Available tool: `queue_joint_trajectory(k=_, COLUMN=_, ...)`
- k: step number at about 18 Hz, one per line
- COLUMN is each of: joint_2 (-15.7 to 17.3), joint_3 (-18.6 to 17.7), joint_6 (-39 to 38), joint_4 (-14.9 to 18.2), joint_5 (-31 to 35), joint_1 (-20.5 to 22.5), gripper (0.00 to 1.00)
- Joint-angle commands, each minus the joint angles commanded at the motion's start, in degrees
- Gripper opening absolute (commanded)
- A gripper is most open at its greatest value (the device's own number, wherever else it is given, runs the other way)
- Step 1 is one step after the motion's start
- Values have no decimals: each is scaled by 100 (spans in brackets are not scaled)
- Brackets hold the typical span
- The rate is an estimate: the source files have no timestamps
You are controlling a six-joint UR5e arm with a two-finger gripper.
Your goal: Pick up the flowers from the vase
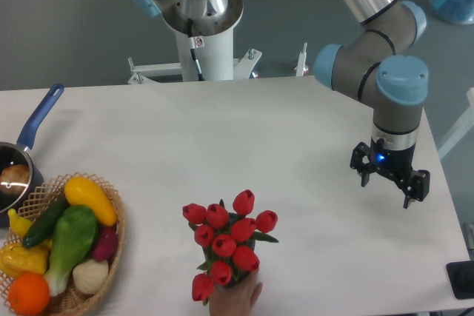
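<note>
A big white table (222,138) fills most of the view. The robot arm (385,42) reaches in from the far right, grey with blue caps. Its gripper (389,180) hangs over the right side of the table with its two black fingers spread apart and nothing between them. It is well apart from the flowers.

At the near left sits a woven basket (111,238) full of colourful toy vegetables (a yellow one, green ones, an orange one). Just behind it, at the left edge, is a saucepan (18,175) with a blue handle pointing away to the far side.

The flowers (226,240) are a bunch of red tulips with little green leaves, near the front edge in the middle of the table. The vase is almost hidden under them, so I can only maybe see a dark bit below the blooms. A person's hand (237,297) reaches in from the near edge and touches the bottom of the bunch.
</note>
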State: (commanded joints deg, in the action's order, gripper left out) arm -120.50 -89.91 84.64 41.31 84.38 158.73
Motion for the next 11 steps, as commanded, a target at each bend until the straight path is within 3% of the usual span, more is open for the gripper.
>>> queue_joint_trajectory(k=5, joint_2=53, joint_3=-79, joint_6=-18, joint_4=0, joint_5=0, joint_1=-26, gripper=100)
queue_joint_trajectory(k=9, joint_2=210, joint_3=-710, joint_6=-35, joint_4=-87, joint_5=-9, joint_1=-18, gripper=100)
queue_joint_trajectory(k=11, joint_2=351, joint_3=-852, joint_6=-61, joint_4=-71, joint_5=0, joint_1=-87, gripper=100)
